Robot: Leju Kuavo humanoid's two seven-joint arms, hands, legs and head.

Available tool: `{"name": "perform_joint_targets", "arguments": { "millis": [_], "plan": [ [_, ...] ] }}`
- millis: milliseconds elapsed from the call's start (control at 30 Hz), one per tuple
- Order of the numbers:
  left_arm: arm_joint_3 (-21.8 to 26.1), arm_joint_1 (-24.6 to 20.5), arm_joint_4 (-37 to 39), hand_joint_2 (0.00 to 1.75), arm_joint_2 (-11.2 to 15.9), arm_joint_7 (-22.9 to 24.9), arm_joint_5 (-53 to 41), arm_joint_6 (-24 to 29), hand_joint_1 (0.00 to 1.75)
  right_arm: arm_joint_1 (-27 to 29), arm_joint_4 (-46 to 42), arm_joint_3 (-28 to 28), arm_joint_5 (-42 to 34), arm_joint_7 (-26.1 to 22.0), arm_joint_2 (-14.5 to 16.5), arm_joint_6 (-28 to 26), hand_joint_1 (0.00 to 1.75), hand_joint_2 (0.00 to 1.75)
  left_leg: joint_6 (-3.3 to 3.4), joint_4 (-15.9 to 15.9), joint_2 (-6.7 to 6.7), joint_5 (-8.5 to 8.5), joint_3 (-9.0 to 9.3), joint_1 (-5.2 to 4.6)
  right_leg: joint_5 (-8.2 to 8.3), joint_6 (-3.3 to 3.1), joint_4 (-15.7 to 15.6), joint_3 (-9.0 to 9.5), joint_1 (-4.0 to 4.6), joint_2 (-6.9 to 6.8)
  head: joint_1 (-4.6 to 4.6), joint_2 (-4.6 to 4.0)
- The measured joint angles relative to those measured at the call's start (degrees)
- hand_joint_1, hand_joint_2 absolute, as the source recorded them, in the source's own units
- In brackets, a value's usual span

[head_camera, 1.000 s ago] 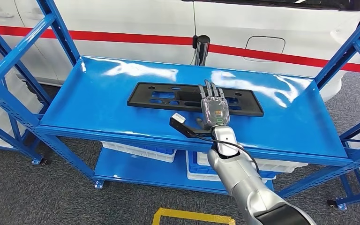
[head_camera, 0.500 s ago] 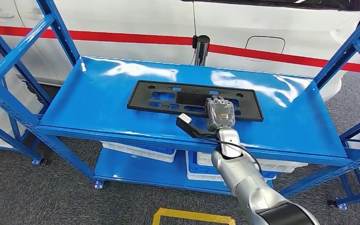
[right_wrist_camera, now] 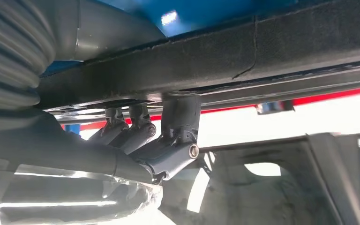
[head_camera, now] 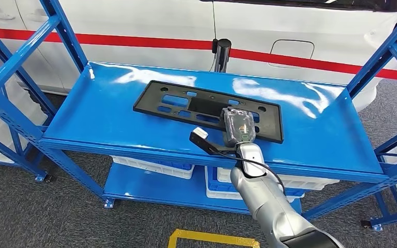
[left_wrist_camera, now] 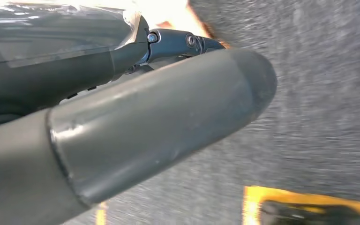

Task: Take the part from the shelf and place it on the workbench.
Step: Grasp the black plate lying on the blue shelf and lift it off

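The long black part (head_camera: 207, 108) lies on the shiny blue shelf (head_camera: 108, 119), one end tipped up a little. The right hand (head_camera: 239, 126) holds its near edge; its fingers (right_wrist_camera: 140, 133) curl around the edge. The left hand (left_wrist_camera: 122, 131) hangs over the grey floor (left_wrist_camera: 318, 93); I cannot tell how its fingers are. A white car (head_camera: 300, 31) and a red barrier belt are behind the shelf.

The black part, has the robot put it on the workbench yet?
Not yet. The right hand grips the near edge of the black part, which lies askew over the blue shelf. Lifting it away and carrying it to the workbench are left.
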Motion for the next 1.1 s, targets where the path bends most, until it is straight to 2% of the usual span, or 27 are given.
{"name": "perform_joint_targets", "arguments": {
  "millis": [167, 300, 433, 567, 667, 933, 1033, 1100],
  "plan": [
    [2.42, -0.03, 0.0, 0.0, -0.04, -1.81, 1.52, 0.19, 0.0, 0.71, -2.9, -0.14, -1.17, -1.35, 0.51, -0.03, 1.71, 1.75, 0.0, 0.0, -0.03, 0.0, -0.01, 0.0, -0.01, -0.01, 0.0, 0.0, 0.0, 0.0, 0.01, 0.0],
    [5.68, -0.07, 0.0, 0.0, -0.14, -5.87, 6.08, -2.09, 0.0, 3.21, -10.15, 0.21, -5.0, -5.46, 0.96, 0.18, 1.72, 1.75, 0.0, 0.0, 0.0, 0.0, -0.03, 0.0, 0.0, 0.0, 0.0, -0.02, 0.0, 0.0, 0.01, 0.0],
    [8.49, -0.11, 0.0, 1.75, -0.31, -9.56, 7.28, -4.36, 0.0, 6.45, -22.97, 2.97, -7.38, -7.52, 0.79, 0.55, 1.73, 1.75, -0.01, 0.0, -0.04, -0.01, -0.06, 0.0, -0.02, -0.01, 0.0, -0.06, 0.0, 0.0, 0.01, 0.0],
    [10.57, -0.37, 0.0, 1.75, -0.4, -9.82, 7.92, -4.55, 0.0, 8.65, -34.63, 7.12, -9.16, -9.28, 0.1, 0.09, 1.75, 1.75, -0.05, 0.0, 0.02, -0.05, -0.06, 0.0, -0.06, -0.05, 0.0, -0.11, 0.0, 0.0, 0.01, 0.0],
    [11.47, -0.51, 0.0, 1.75, -0.4, -9.8, 8.03, -4.56, 0.0, 9.6, -40.21, 9.6, -9.32, -9.74, -0.42, -0.08, 1.74, 1.75, -0.06, 0.0, 0.03, -0.06, -0.06, 0.01, -0.1, -0.1, 0.0, -0.12, 0.0, 0.0, 0.01, 0.0],
    [12.71, -0.65, 0.0, 1.75, -0.58, -8.45, 8.31, -4.77, 0.0, 10.9, -47.24, 13.3, -9.68, -10.55, -1.64, -1.55, 1.73, 1.75, -0.05, 0.0, 0.04, -0.05, -0.06, 0.01, -0.05, -0.04, 0.0, -0.1, 0.0, 0.0, 0.01, 0.0],
    [12.72, -0.74, 0.0, 1.75, -0.7, -7.98, 7.64, -7.17, 0.0, 11.21, -49.14, 14.41, -10.92, -9.68, -2.08, -0.24, 1.73, 1.75, -0.05, 0.0, 0.02, -0.05, -0.06, 0.01, -0.05, -0.04, 0.0, -0.09, 0.0, 0.0, 0.01, 0.0],
    [12.67, -0.76, 0.0, 1.75, -0.83, -7.19, 6.38, -6.89, 0.0, 11.45, -49.93, 14.64, -12.78, -9.16, -2.36, 0.74, 1.73, 1.75, -0.01, 0.03, 0.02, -0.09, -0.07, -0.07, -0.03, -0.01, -0.03, -0.07, -0.04, 0.0, 0.02, 0.0]
  ]
}}
